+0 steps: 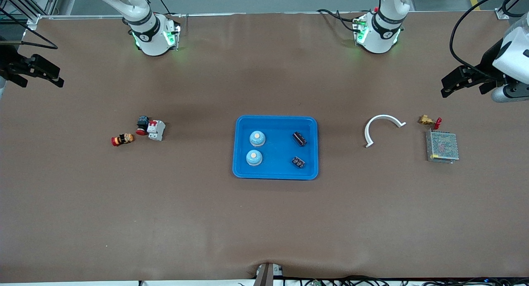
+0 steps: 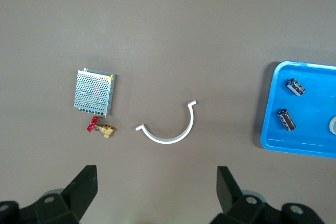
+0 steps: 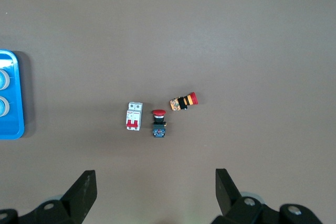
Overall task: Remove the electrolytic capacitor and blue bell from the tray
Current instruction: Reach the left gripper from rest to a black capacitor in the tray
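Two blue dome bells and two black capacitors lie in the blue tray at mid-table, bells toward the right arm's end. The left wrist view shows the capacitors and the tray. My left gripper hangs open and empty over the left arm's end of the table. My right gripper hangs open and empty over the right arm's end, with the tray's edge in its wrist view.
A white curved strip, a brass valve with red handle and a metal mesh box lie toward the left arm's end. A white circuit breaker, a red push button and an orange-red button lie toward the right arm's end.
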`<state>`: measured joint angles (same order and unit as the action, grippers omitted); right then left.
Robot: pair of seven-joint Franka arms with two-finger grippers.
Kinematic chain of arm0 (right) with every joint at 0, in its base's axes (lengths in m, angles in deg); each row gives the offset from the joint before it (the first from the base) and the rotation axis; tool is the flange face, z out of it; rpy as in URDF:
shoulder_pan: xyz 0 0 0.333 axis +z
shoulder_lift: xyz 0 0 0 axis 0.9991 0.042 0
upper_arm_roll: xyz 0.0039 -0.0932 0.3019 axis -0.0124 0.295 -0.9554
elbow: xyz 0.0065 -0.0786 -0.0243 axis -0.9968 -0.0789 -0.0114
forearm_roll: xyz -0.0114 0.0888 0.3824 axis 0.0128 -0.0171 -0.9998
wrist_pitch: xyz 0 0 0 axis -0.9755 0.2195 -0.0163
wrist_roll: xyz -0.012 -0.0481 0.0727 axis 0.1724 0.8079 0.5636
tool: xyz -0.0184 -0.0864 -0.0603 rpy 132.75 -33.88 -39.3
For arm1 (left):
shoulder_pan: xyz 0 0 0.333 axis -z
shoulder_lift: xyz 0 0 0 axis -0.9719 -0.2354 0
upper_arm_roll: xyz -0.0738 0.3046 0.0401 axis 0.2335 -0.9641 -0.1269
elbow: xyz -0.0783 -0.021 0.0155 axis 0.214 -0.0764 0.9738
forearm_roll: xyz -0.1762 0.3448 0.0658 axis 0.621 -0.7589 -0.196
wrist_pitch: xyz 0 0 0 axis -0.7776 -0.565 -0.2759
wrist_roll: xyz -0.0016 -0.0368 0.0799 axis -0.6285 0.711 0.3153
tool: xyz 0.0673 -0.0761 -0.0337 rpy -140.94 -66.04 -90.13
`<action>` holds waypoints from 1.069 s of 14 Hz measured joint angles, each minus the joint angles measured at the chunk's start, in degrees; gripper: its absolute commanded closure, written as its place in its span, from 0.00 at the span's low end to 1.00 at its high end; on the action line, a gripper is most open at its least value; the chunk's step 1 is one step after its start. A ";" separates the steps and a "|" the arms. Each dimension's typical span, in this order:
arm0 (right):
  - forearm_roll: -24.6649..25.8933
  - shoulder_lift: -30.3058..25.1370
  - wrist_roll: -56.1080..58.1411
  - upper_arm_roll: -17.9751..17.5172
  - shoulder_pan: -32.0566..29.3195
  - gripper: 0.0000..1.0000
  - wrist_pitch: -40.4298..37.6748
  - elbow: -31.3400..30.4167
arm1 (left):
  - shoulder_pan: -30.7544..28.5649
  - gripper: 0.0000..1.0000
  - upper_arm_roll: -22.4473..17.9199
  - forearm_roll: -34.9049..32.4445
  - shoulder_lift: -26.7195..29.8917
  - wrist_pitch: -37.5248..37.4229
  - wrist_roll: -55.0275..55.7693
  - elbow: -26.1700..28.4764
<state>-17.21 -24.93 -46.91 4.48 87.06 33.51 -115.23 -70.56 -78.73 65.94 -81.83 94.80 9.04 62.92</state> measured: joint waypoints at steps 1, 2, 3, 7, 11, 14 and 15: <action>0.00 0.00 0.00 0.00 0.00 0.00 0.01 0.00 | 0.00 0.00 0.00 0.00 0.00 -0.01 0.00 0.00; 0.00 0.00 0.00 0.00 0.00 0.00 0.01 0.00 | 0.00 0.00 0.00 0.00 0.00 -0.03 0.00 0.00; 0.00 0.00 0.00 0.00 0.00 0.00 0.02 0.03 | -0.01 0.00 0.00 0.00 0.00 -0.03 0.00 0.00; 0.00 0.00 0.00 0.00 0.00 0.00 0.04 0.49 | -0.08 0.00 0.00 0.00 -0.01 -0.06 0.00 0.00; 0.00 0.00 0.00 0.00 0.00 0.00 0.04 0.52 | 0.25 0.00 0.34 0.00 -1.40 -0.43 1.51 0.33; 0.00 0.00 0.00 -0.03 0.00 0.00 0.04 0.54 | 0.82 0.00 2.81 0.02 -4.19 -0.10 7.44 0.97; 0.00 0.00 0.00 -0.06 0.00 0.00 0.05 0.54 | 1.13 0.00 3.77 0.02 -5.23 0.38 9.22 1.07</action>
<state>-17.21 -24.93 -46.91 4.43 87.06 33.56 -114.69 -69.44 -74.96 65.95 -87.06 95.18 18.25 63.99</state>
